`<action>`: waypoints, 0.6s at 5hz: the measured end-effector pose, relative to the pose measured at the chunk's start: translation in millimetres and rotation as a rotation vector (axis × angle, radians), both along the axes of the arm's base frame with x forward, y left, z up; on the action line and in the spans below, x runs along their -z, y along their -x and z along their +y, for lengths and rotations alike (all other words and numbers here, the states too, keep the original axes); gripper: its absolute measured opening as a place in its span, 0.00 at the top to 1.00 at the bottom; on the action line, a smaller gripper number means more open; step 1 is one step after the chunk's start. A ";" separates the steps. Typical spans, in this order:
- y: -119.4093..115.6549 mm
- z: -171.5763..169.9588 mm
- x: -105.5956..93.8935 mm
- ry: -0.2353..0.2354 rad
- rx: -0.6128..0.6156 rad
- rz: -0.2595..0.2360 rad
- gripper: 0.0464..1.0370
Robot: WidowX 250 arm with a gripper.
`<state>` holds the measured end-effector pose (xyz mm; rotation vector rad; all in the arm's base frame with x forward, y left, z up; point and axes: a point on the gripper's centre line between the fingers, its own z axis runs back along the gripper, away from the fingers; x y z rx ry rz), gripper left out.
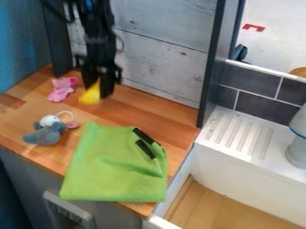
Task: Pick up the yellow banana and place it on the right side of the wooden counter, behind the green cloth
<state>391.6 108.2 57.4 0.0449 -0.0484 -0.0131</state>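
Note:
The black gripper (97, 89) hangs down over the back of the wooden counter, near the white plank wall. It is shut on a yellow object (91, 94), whose lower part shows beneath and left of the fingers. Just left of it on the counter lies a pink plush toy (61, 88). A grey-blue plush toy (46, 134) with a white part and a thin loop lies nearer the counter's left front edge. A green cloth (116, 165) with two black strips is spread over the front right of the counter, its lower edge at the counter's front.
The wooden counter (149, 105) is bounded by a blue panel at the left, the plank wall behind and a dark post (210, 67) at its right back corner. To the right stands a white sink with a ribbed drainboard (239, 134) and a white-grey object (299, 143).

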 end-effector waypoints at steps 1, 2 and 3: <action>-9.9 -19.5 -30.3 -0.005 0.042 -0.089 0.51; -22.2 -57.9 -38.5 0.033 0.029 -0.121 0.51; -31.2 -71.6 -26.8 0.098 -0.137 -0.138 0.51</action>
